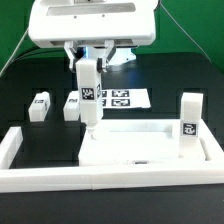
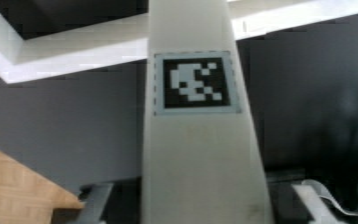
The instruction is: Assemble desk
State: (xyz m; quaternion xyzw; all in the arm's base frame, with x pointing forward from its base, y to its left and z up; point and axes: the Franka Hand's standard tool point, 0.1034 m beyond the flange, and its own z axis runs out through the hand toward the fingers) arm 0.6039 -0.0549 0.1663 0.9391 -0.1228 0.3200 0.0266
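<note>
The pincer (image 1: 88, 60) is clamped on the upper end of a leg (image 1: 88, 95), which hangs straight down from it, long axis upright. Directly beneath the pincer, the leg's foot meets a corner of the tabletop (image 1: 130, 150); I can't tell whether it's seated.

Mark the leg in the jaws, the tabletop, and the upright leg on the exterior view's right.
leg in the jaws (image 1: 88, 78): exterior view, shaft above its tag.
tabletop (image 1: 135, 148): exterior view, bare inner floor.
upright leg (image 1: 190, 108): exterior view, face above its tag.
</note>
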